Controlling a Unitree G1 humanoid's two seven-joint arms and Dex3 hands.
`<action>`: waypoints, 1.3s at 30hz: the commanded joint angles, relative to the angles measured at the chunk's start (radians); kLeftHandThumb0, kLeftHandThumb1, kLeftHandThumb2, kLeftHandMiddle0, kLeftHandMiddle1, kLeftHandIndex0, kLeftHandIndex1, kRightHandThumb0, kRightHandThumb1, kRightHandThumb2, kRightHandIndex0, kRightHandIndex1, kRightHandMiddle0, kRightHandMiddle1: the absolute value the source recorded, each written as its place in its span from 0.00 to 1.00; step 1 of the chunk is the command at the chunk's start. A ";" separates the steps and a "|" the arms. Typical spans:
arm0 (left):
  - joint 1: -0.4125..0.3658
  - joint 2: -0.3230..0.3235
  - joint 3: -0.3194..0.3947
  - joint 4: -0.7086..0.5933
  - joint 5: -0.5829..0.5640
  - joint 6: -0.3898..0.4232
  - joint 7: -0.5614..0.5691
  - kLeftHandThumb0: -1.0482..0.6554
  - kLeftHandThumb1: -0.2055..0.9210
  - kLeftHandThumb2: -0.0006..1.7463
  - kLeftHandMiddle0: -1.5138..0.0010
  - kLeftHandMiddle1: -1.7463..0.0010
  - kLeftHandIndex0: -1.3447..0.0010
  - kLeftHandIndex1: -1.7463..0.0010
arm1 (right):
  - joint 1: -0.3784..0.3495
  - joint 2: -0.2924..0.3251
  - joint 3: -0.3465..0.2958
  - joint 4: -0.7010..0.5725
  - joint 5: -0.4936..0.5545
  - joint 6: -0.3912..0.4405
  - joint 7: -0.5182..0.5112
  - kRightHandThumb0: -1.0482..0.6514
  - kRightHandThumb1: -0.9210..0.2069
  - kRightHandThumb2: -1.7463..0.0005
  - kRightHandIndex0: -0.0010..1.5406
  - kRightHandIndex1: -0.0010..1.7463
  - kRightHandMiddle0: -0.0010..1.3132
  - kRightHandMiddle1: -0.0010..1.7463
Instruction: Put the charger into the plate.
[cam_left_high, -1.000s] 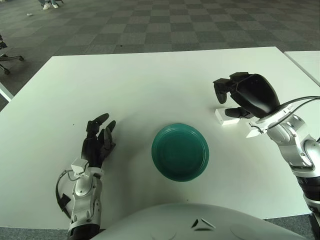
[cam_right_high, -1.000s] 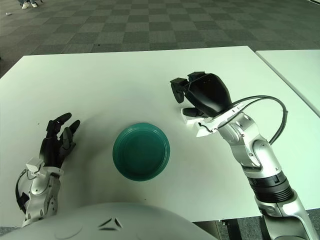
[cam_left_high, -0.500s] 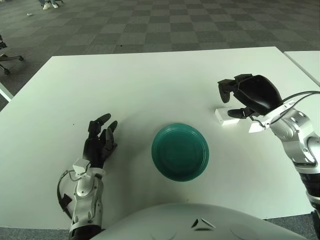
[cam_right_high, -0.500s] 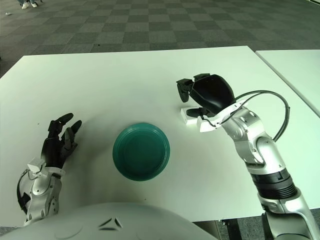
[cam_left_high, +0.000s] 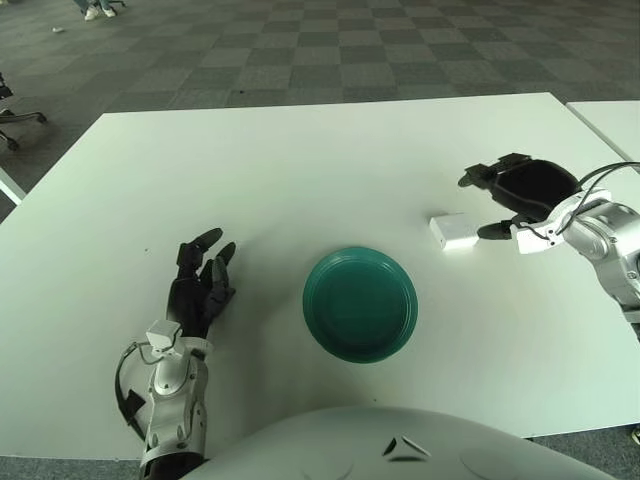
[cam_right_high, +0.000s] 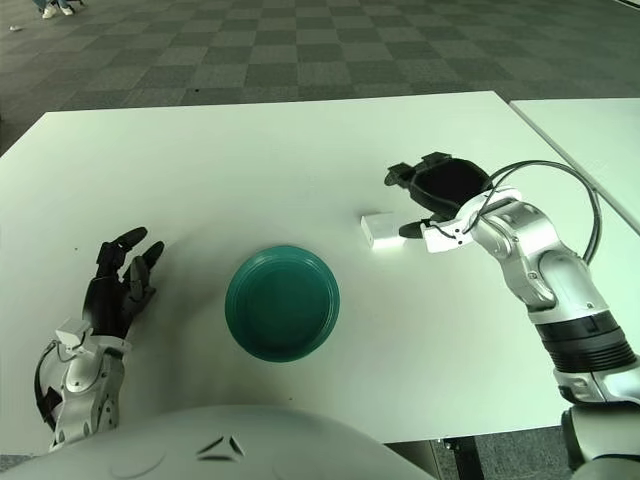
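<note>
Right hand (cam_right_high: 440, 195) poised beside the charger (cam_right_high: 381, 230), near the right edge of the desk (cam_left_high: 300, 170). The fingers are spread and hold nothing; the lower fingertip sits just beside the charger's right end, and contact there cannot be confirmed. The charger lies flat on the desk, apart from the plate (cam_left_high: 360, 304), on the plate's far right side.

The step in hand appears to be the grasp. To do it well, the hand should probably settle so that the opposed fingers bracket the charger's two long sides, then close evenly; a push from one side alone is likely to skid the block across the smooth surface. Once lifted clear, the charger needs to travel toward the near edge and leftward, to be let go over the plate's centre rather than its raised rim.

The charger is a small white rectangular block with rounded corners, low in profile, its long axis roughly parallel to the desk's far edge. The plate is round, dark green and empty.

Left hand (cam_left_high: 199, 286) rests open near the near left corner, idle.
</note>
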 joint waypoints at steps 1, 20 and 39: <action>0.019 -0.002 -0.004 0.014 0.003 0.026 0.005 0.20 1.00 0.45 0.76 0.77 0.96 0.41 | -0.032 -0.034 0.009 0.029 0.009 -0.008 0.038 0.00 0.00 0.59 0.03 0.00 0.00 0.11; 0.031 0.002 0.000 -0.002 -0.003 0.032 0.000 0.20 1.00 0.45 0.76 0.77 0.96 0.41 | -0.154 -0.048 0.105 0.257 0.010 -0.128 0.073 0.00 0.00 0.59 0.00 0.00 0.00 0.00; 0.052 0.001 -0.002 -0.026 -0.006 0.036 -0.003 0.20 1.00 0.45 0.76 0.77 0.96 0.41 | -0.213 0.004 0.199 0.333 -0.026 -0.166 0.050 0.00 0.00 0.58 0.00 0.00 0.00 0.00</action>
